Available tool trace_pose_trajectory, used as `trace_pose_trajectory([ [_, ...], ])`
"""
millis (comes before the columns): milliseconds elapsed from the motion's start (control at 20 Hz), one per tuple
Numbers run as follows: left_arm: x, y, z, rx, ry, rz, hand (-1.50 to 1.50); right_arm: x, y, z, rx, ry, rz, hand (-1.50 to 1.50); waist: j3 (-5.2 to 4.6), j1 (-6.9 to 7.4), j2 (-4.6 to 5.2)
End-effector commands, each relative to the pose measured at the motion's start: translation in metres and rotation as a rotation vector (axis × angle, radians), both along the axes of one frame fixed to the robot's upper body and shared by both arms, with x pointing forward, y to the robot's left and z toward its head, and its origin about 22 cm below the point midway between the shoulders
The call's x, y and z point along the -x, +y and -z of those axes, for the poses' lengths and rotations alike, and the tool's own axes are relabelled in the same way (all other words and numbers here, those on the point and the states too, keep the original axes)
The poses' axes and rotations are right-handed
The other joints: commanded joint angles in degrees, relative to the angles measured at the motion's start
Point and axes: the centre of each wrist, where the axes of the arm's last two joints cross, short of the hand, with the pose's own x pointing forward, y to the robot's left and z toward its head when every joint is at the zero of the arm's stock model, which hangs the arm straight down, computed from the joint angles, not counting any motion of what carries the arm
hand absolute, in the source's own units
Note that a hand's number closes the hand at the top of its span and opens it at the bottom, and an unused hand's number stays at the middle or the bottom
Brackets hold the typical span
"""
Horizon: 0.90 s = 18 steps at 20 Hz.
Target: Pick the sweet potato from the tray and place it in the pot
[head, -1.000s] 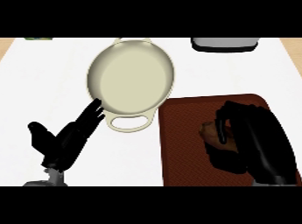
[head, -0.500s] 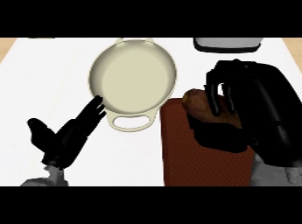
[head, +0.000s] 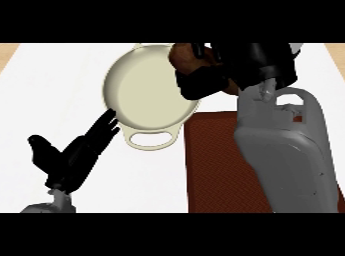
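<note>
- While the right hand (head: pixel 230 67) holds the sweet potato (head: pixel 182 56) in curled fingers above the far rim of the pot (head: pixel 142 97), the left hand (head: pixel 71 155) rests open.
- Released here, it may hit the rim and roll outside.

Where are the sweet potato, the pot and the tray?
sweet potato (head: pixel 181 59): head view, brown end showing beside the fingers
pot (head: pixel 142 92): head view, bare cream bottom
tray (head: pixel 212 165): head view, bare dark-red floor
</note>
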Motion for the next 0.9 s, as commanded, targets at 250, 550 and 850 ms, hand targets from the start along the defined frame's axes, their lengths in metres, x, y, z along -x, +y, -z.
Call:
trace_pose_trajectory([
  [250, 0.007, -0.012, 0.003, 0.002, 0.001, 0.03, 0.0, -0.058, 0.062, 0.02, 0.02, 0.007, -0.041, 1.5, -0.01, 1.53, 0.25],
  [550, -0.008, -0.012, -0.003, -0.013, -0.01, 0.03, 0.0, -0.1, 0.069, 0.04, 0.02, 0.027, -0.052, 1.5, -0.02, 1.95, 0.63],
  [850, -0.006, -0.015, -0.006, -0.014, -0.019, 0.066, 0.0, -0.115, 0.068, 0.076, -0.053, 0.026, -0.052, 1.5, -0.03, 3.72, 0.97],
])
